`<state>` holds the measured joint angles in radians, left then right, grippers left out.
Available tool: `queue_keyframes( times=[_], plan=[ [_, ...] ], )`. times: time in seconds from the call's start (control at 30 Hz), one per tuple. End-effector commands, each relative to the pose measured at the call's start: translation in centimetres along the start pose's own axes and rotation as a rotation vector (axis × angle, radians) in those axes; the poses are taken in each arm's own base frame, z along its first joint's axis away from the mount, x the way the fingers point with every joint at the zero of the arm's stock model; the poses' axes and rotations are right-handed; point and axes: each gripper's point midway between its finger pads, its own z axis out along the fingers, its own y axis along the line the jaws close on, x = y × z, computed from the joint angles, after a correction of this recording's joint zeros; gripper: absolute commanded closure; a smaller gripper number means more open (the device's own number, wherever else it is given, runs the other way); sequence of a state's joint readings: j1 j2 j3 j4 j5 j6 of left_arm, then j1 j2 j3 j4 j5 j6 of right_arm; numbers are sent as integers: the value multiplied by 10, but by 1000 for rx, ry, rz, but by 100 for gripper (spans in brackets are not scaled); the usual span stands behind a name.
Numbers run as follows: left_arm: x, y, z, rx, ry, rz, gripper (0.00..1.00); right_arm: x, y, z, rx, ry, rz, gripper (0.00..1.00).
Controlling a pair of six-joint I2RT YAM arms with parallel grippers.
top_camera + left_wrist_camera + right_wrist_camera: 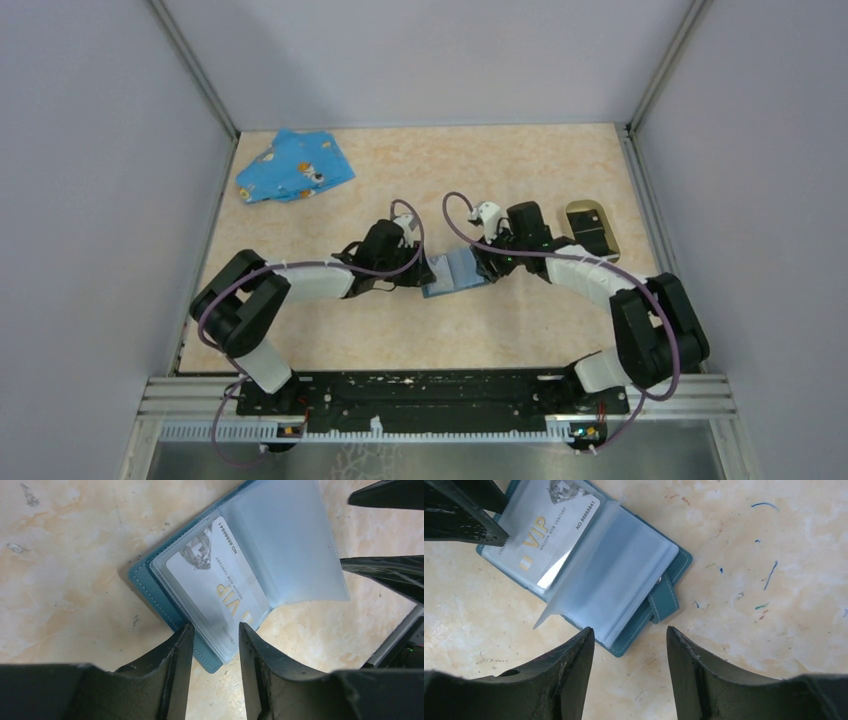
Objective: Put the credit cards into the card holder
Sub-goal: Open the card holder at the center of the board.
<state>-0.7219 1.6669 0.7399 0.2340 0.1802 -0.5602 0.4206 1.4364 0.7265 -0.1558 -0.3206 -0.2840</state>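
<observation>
Left tool [215, 630] at silver VIP card [212, 582]

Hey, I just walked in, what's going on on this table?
Both arms meet at an open blue card case lying flat mid-table. The left gripper, jaws open, straddles its edge beside a VIP card in a clear sleeve; the right gripper hangs open at the opposite edge. The tan-rimmed tray stands apart, to the right.

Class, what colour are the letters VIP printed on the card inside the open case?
Gold, on a silvery card. The right wrist view shows it best.
</observation>
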Motion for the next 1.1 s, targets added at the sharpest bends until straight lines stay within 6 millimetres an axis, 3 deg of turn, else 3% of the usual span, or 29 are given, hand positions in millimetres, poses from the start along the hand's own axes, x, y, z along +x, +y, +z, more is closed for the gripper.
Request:
queue_keyframes(
  times=[0.0, 0.1, 0.27, 0.43, 0.53, 0.87, 1.07],
  plan=[
    [-17, 14, -9, -106, -41, 63, 55, -43, -6, -25, -25, -154, -18, 44],
    [-30, 15, -20, -131, -73, 138, 53, -40, -8, -31, -80, -168, 6, 43],
    [-51, -8, -28, -22, -112, 391, 37, -30, -5, -25, -190, -128, 118, 43],
    [-53, -26, -18, 142, -148, 748, 28, -17, 1, -12, -303, -74, 290, 48],
    [-55, -26, -7, 172, -157, 856, 27, -8, 1, -2, -326, -23, 383, 51],
    [-51, -25, 41, 280, -68, 785, 38, -1, -9, 20, -331, 63, 460, 51],
    [-49, -10, 61, 257, -13, 665, 46, -28, -27, 36, -339, 79, 435, 68]
  ],
)
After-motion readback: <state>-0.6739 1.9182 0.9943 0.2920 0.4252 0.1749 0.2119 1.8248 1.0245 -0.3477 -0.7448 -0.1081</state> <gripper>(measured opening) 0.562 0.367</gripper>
